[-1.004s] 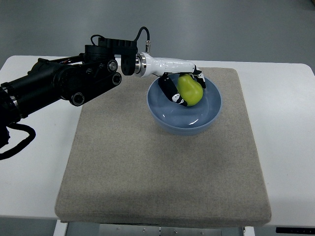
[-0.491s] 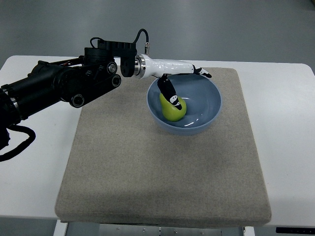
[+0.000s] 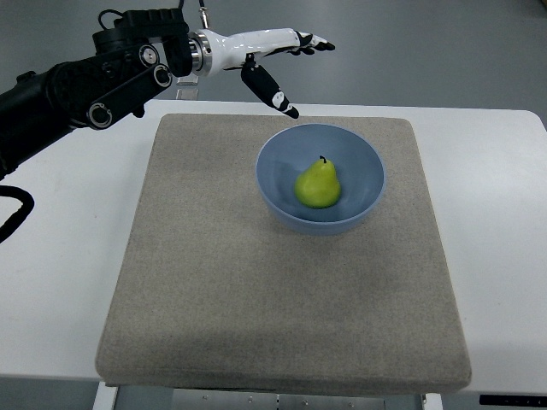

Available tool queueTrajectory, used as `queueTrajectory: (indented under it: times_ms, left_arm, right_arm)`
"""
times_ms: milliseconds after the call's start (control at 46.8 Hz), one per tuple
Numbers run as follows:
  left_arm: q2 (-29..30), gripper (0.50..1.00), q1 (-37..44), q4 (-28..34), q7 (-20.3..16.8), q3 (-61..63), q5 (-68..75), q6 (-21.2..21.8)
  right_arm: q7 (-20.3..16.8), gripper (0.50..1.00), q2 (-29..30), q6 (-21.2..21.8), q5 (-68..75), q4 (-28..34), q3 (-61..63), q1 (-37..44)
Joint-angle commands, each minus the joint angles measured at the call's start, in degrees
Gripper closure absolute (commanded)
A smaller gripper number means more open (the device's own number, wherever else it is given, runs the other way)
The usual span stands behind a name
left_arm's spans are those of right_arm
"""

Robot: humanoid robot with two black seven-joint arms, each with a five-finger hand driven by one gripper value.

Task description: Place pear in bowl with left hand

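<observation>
My left hand (image 3: 272,60) is up near the far edge of the view, beyond the far rim of the bowl, with its fingers (image 3: 309,41) stretched out flat toward the right and the thumb (image 3: 270,90) hanging down toward the mat. The hand holds nothing; fingers and thumb are well apart. Behind it I see the white wrist section, then the black forearm (image 3: 81,85) running down and off the picture's left edge.

The pear (image 3: 318,185) sits inside the blue bowl (image 3: 273,171), resting on the bottom, stem pointing toward the far side. It is yellow-green and lies free, clear of my hand. The bowl stands on the grey mat (image 3: 256,290), in the mat's far right portion, close to its far edge. The mat covers most of the white table (image 3: 504,256), which shows as a bare margin on the left and right. I see no right arm in this view.
</observation>
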Motion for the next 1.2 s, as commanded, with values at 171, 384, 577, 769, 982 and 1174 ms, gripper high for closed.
queueTrajectory:
  times_ms: [171, 384, 577, 769, 982, 1174]
  left_arm:
    - [3.29, 0.510, 0.38, 8.82, -0.07, 0.06, -1.25, 0.07]
    - [3.29, 0.510, 0.73, 15.77, 0.02, 0.15, -8.89, 3.67]
    - [3.64, 0.510, 2.66, 16.74, 0.02, 0.06, -19.78, 11.75]
    - [3.47, 0.510, 3.89, 16.74, 0.02, 0.23, -37.79, 15.27]
    - [2.94, 0.510, 6.97, 16.74, 0.02, -0.03, -52.65, 15.27]
    - [2.76, 0.508, 9.60, 16.65, -0.25, -0.29, -63.65, 12.73]
  right_arm:
    - [-0.01, 0.574, 0.00, 0.00, 0.00, 0.00, 0.00, -0.05]
    - [-0.01, 0.574, 0.00, 0.00, 0.00, 0.00, 0.09, -0.05]
    - [-0.01, 0.574, 0.00, 0.00, 0.00, 0.00, 0.00, -0.05]
    - [-0.01, 0.574, 0.00, 0.00, 0.00, 0.00, 0.00, 0.04]
    - [-0.01, 0.574, 0.00, 0.00, 0.00, 0.00, 0.00, 0.04]
    - [-0.01, 0.574, 0.00, 0.00, 0.00, 0.00, 0.00, 0.04]
